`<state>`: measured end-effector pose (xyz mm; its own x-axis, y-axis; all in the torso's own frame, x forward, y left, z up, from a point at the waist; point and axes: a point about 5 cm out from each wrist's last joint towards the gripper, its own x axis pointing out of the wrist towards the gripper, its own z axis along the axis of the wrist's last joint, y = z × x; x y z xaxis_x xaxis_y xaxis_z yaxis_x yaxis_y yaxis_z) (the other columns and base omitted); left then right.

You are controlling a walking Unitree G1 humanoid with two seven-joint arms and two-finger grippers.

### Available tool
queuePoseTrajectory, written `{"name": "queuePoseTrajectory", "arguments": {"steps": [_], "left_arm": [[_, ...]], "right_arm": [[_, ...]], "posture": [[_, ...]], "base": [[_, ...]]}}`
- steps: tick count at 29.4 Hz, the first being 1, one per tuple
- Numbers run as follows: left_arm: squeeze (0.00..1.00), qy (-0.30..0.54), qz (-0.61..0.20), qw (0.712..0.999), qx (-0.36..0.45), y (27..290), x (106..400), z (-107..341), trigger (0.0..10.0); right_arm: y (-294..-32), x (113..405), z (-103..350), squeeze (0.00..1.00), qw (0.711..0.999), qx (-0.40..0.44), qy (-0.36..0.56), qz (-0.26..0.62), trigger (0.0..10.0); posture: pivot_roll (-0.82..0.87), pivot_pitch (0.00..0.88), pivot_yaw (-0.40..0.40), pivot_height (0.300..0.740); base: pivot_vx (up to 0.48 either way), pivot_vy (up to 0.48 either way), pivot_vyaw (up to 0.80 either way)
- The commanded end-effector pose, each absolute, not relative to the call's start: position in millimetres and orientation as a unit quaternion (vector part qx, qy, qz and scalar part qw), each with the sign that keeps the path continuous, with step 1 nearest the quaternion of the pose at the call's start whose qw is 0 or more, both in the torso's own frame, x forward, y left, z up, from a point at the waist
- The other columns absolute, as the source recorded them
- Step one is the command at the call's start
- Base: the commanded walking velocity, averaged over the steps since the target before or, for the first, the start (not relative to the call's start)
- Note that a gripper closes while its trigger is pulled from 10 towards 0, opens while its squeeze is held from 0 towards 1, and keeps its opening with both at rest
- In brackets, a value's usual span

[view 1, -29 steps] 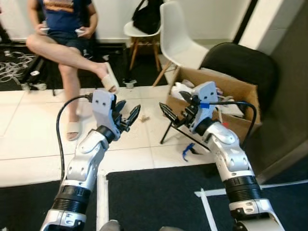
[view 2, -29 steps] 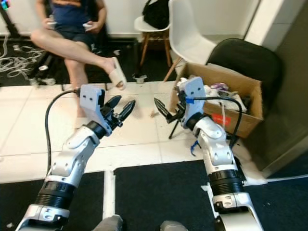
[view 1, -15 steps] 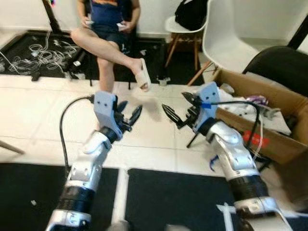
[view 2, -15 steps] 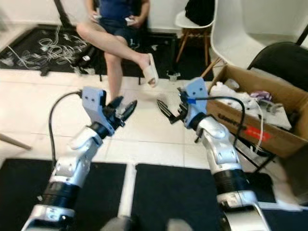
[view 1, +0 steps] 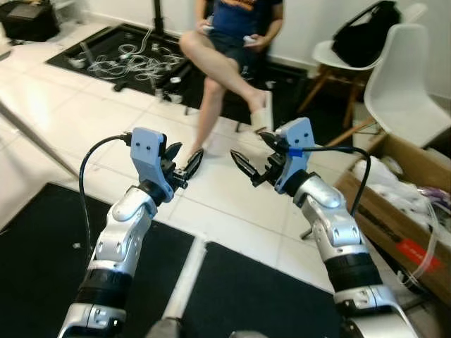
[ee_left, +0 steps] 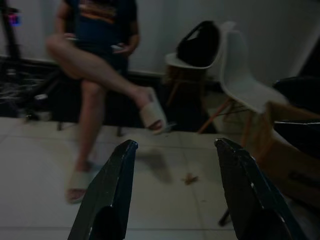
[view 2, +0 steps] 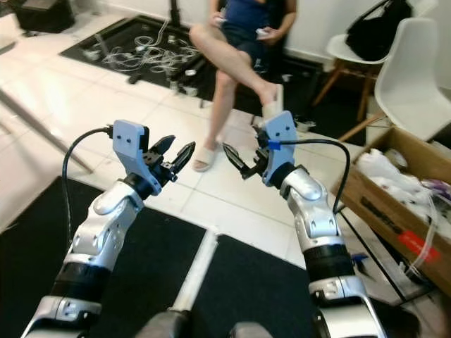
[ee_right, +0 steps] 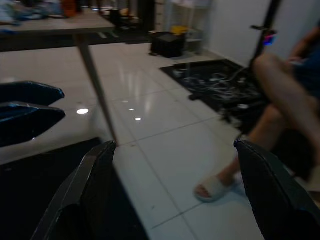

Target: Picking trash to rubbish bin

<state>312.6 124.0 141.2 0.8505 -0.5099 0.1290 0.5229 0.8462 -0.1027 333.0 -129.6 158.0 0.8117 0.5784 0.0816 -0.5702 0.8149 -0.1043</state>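
Note:
Both arms are held out in front over the white tiled floor. My left gripper [view 1: 186, 156] is open and holds nothing. My right gripper [view 1: 254, 151] is open and holds nothing too. A cardboard box [view 1: 384, 224] with white and mixed rubbish in it stands at the right, behind my right arm. In the left wrist view, a small brown scrap [ee_left: 190, 178] lies on the tiles beyond the open fingers [ee_left: 107, 195]. A little blue scrap [view 2: 355, 259] lies on the floor near the box.
A person [view 1: 236, 42] sits straight ahead with crossed legs, one slipper [view 2: 205, 155] on the floor. A white chair [view 1: 402, 91] and another with a black bag [view 1: 359, 42] stand at the back right. Black mats [view 1: 42, 239] lie below me, cables [view 1: 137, 67] far left.
The camera has swung to the left: the box has slid to the right edge and more floor shows at the left. Both arms keep the same pose, grippers still open.

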Motion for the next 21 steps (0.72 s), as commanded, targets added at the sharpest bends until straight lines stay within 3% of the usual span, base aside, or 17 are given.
{"name": "queuePoseTrajectory", "arguments": {"steps": [1, 21], "left_arm": [[0.00, -0.042, -0.277, 0.958, -0.065, 120.7, 312.1, 138.7, 10.0], [0.00, -0.041, -0.276, 0.958, -0.068, 120.9, 312.6, 139.3, 10.0]], "right_arm": [[-131.8, 332.6, 156.7, 0.00, 0.951, -0.045, -0.053, 0.300, 10.0], [-131.9, 333.1, 157.2, 0.00, 0.951, -0.044, -0.053, 0.302, 10.0]], "posture": [[-0.04, 0.000, -0.048, 0.740], [-0.04, 0.000, -0.049, 0.740]], "base": [[0.000, 0.000, 0.79], [0.000, 0.000, 0.79]]}}
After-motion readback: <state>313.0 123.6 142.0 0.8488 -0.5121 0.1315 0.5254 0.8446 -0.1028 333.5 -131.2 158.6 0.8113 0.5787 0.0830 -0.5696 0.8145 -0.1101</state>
